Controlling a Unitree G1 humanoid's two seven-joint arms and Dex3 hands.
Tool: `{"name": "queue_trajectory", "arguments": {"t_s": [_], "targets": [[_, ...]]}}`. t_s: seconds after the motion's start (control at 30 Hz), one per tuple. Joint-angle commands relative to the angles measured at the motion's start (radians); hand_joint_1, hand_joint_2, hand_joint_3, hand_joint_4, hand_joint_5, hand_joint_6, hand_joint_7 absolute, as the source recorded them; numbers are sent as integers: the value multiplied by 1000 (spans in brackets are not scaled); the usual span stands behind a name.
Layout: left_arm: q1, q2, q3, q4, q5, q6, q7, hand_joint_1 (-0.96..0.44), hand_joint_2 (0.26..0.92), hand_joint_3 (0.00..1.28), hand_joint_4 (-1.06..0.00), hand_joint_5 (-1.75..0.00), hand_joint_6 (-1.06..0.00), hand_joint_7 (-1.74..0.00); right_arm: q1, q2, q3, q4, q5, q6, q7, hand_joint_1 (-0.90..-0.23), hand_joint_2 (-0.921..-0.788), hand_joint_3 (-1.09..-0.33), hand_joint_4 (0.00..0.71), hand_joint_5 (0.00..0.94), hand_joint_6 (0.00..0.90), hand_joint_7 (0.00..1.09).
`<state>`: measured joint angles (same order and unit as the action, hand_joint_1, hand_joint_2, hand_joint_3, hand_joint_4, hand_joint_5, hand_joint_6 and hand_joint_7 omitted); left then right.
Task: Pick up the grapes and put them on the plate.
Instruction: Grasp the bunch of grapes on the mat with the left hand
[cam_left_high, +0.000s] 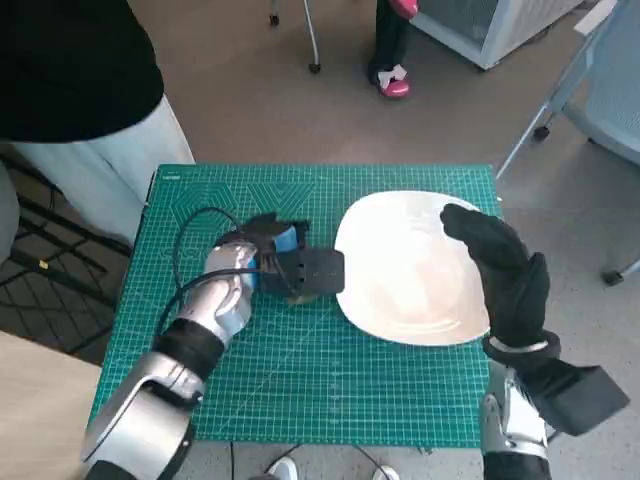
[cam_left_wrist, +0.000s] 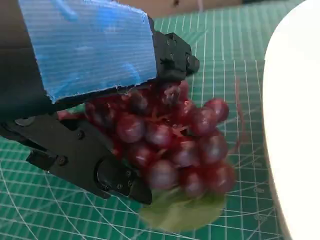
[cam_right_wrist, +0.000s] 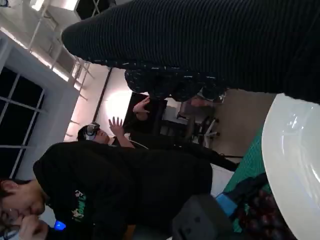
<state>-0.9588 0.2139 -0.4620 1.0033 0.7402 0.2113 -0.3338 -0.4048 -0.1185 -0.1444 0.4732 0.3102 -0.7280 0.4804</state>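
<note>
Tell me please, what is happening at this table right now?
A humanoid robot is moving grapes to a plate. Its left robot hand holds a bunch of red grapes over the green cutting mat, just beside the white plate. The grapes are not on the plate yet. The right robot hand, in a black glove, is above the plate's right edge and holds nothing. People are nearby.
</note>
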Motion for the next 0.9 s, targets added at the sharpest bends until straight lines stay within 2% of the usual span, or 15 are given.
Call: {"name": "queue_trajectory", "arguments": {"t_s": [0.03,0.5,0.9], "targets": [[-48,-22,-13,89,-21,-18,6,-207,742,7,1,1,-189,-1,17,-5,-3,15,-3,14,2,-627,-921,-866,373,0,11,459],[-81,-28,-22,173,-52,-55,31,-214,754,9,-7,-3,-205,-7,14,-9,-7,21,-3,12,7,-628,-921,-865,373,0,13,455],[-85,-28,-26,186,-61,-68,65,-175,771,10,-79,-18,-233,-11,13,-8,-6,19,-2,11,10,-629,-921,-864,374,1,16,452]]}}
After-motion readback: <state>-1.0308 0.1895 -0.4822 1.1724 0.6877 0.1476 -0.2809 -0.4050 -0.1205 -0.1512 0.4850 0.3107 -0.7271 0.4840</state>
